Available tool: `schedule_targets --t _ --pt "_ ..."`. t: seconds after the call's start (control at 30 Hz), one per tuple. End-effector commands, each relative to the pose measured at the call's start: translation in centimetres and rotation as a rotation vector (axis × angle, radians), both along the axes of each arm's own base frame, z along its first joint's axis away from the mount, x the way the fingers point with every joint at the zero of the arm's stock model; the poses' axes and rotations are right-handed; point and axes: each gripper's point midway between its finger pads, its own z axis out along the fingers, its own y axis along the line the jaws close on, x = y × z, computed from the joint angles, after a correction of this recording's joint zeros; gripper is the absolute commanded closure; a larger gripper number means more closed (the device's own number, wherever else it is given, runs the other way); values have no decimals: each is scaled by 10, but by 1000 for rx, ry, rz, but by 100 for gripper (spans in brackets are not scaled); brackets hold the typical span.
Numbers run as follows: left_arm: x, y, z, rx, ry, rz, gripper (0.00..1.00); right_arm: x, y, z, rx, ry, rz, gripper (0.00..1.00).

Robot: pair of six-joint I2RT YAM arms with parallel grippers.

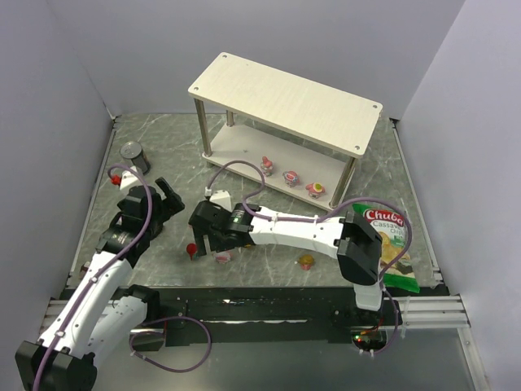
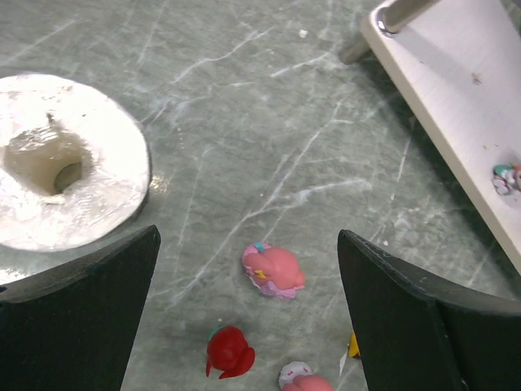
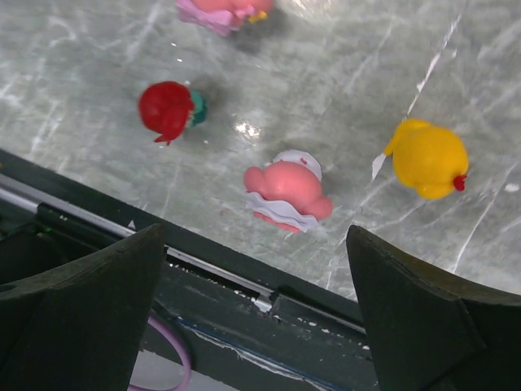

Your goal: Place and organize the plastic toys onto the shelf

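We see a tabletop (image 1: 175,142) with a dark grey-green stone pattern, veined with pale streaks. Plain pale walls close it in on three sides: a back wall (image 1: 326,32), a left wall (image 1: 41,114) and a right wall (image 1: 476,122), all with a faint lilac cast. Along the near edge we find a black strip (image 1: 269,303) and, at its right end, silver rails (image 1: 435,312). The light is soft and even. In the right wrist view we catch a small bright glint (image 3: 247,129) on the glossy surface.
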Motion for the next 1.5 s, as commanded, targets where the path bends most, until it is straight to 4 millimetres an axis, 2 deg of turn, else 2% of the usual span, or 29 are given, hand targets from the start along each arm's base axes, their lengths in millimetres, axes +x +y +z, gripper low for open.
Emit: schedule_targets --t 0.0,0.23,0.5,0.93,1.13,1.3,1.47 --pt "4 8 14 -1 -13 69 4 -7 1 -3 -13 21 -42 1" --pt "5 4 11 -4 -1 50 4 -15 2 -29 -60 90 -65 2" --pt "6 -2 10 -15 0 18 4 -9 5 -48 -97 110 -86 9" --pt "7 -4 8 -13 8 4 4 -1 6 -64 -123 105 -84 19" --pt "7 -4 8 -12 8 3 4 3 4 -69 -127 105 -94 36" --pt "7 -4 7 -10 13 3 4 7 2 -73 -141 95 -100 46" --pt "7 -3 7 -10 12 7 4 17 1 -64 -138 40 -99 59"
